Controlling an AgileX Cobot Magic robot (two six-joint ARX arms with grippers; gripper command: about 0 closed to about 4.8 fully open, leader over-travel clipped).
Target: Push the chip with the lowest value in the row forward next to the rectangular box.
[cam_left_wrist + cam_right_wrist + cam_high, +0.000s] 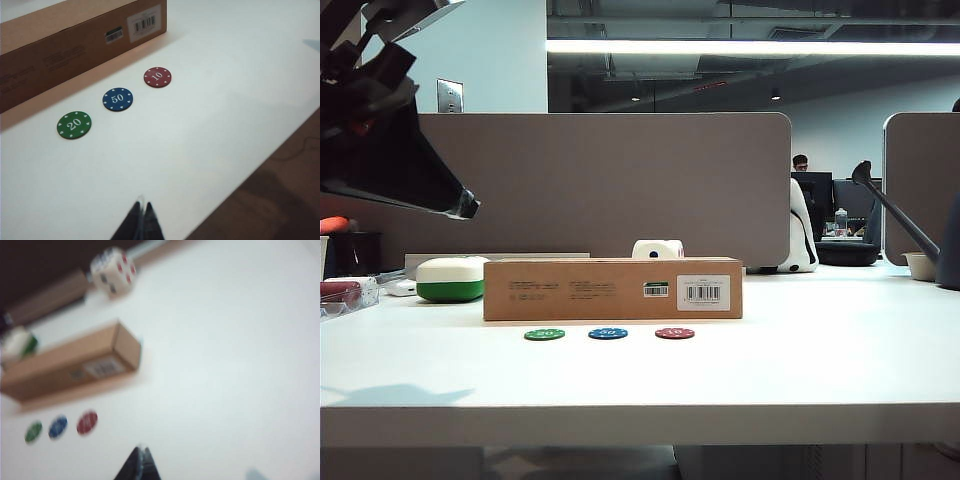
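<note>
Three chips lie in a row in front of the rectangular box (612,289). The red chip (675,333) marked 10 (157,77) is at the right end, a short gap away from the box (75,45). My left gripper (141,206) is shut and empty, held high at the upper left (470,210), well off the chips. My right gripper (141,449) is also shut and empty, hovering above the table to the right of the blurred red chip (87,422) and box (70,365).
The blue 50 chip (118,99) and green 20 chip (74,124) lie left of the red one. A white-and-green case (450,279) sits left of the box, and a die (657,249) sits behind it. A thin dark rod (898,213) slants at the right edge.
</note>
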